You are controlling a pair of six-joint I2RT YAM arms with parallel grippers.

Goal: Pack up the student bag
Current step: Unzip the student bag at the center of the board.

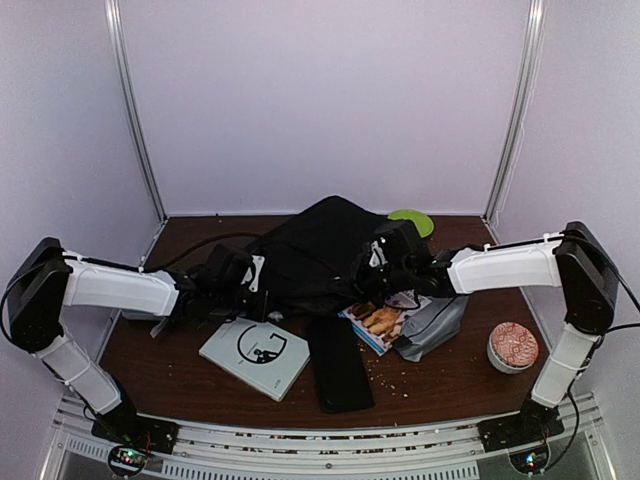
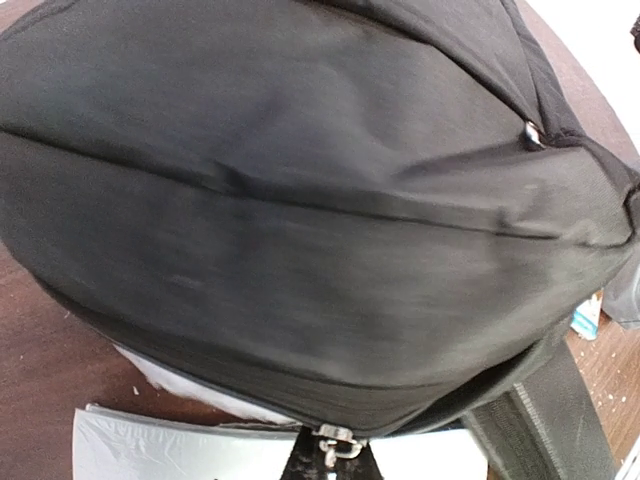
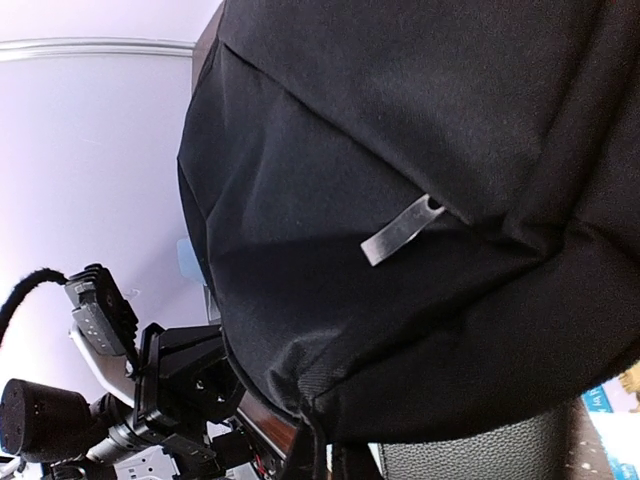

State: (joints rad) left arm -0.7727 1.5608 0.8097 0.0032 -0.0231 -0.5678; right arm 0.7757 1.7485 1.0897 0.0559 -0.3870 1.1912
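Holding the student bag (image 1: 320, 240) with left gripper (image 2: 335, 452) and right gripper (image 3: 322, 455) both clenched on fabric, I risk dropping it if either thin pinch slips.

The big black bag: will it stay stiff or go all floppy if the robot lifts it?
Probably floppy: the student bag is soft cloth, domed and creased in the left wrist view. Lifted by one edge, it would likely sag. It seems unlikely to roll, since it lies slumped wide on the table.

Student bag (image 1: 320, 245) hides little of left pincer (image 1: 258, 276), right pincer (image 1: 378, 262).
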